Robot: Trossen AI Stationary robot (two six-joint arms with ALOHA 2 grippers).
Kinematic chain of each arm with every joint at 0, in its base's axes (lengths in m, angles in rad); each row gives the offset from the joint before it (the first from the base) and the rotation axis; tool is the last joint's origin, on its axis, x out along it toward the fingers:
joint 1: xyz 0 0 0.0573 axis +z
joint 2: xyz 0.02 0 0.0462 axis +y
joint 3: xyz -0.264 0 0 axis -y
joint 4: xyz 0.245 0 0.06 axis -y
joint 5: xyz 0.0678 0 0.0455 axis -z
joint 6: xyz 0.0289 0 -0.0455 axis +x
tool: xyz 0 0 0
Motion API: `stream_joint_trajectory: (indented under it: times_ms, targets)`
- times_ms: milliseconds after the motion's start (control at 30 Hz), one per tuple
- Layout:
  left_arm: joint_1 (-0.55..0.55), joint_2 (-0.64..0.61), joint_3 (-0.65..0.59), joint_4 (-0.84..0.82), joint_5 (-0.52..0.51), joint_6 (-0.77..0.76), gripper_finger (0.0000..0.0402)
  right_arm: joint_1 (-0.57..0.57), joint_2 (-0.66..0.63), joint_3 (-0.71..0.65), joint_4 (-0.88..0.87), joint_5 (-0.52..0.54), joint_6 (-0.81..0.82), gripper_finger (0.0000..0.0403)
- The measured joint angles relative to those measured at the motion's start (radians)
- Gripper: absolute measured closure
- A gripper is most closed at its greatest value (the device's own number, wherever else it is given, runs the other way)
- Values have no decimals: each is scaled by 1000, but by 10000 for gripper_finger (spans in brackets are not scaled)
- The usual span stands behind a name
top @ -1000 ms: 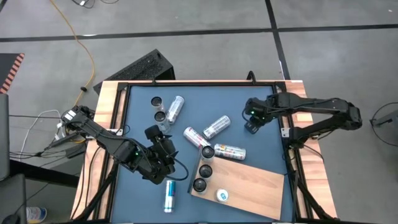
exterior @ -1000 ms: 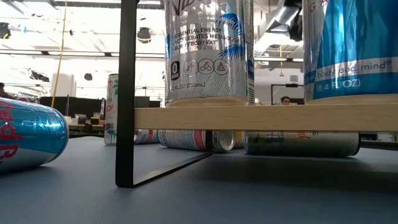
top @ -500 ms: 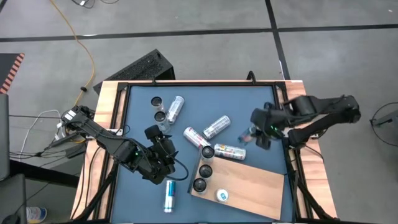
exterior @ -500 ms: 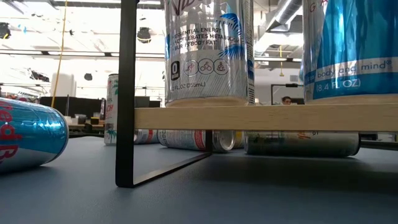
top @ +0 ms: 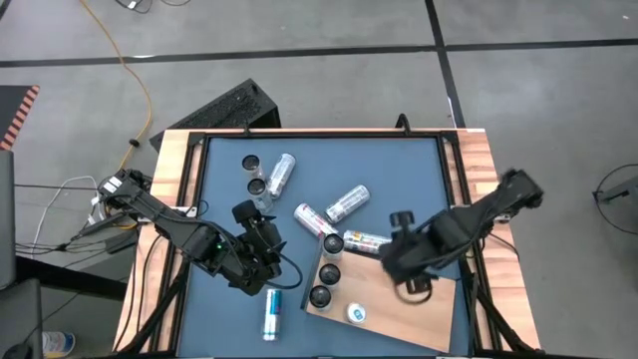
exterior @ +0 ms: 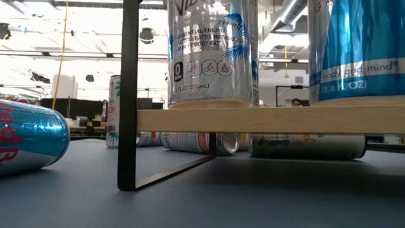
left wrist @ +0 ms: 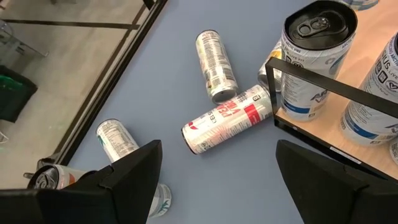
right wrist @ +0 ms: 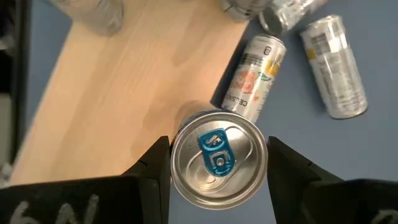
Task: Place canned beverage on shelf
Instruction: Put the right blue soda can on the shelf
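Looking down, you see the shelf (top: 399,294) lying at the table's (top: 419,170) front right. Your right gripper (right wrist: 217,155) grasps an upright can (right wrist: 217,163) over the shelf's rear edge. Your left gripper (top: 261,261), fingers spread and empty, waits near the front left.

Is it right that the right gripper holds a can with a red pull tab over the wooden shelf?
Not quite: the tab is blue, not red. The right wrist view shows the right gripper shut on the can, its blue tab on a silver lid, over the wooden shelf.
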Motion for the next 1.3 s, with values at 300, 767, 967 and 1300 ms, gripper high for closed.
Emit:
stream_joint_trajectory:
  times_ms: [300,767,967,1300]
  targets:
    - [-1,0,0,-2,15,0,99,39,238,318,-12,3,-288,229]
    - [-1,0,0,-8,-1,19,99,59,254,350,-17,64,-441,229]
    - [-1,0,0,-4,-13,29,99,63,256,333,-17,33,-468,229]
    - [-16,0,0,0,-15,36,99,28,256,333,1,-13,-512,229]
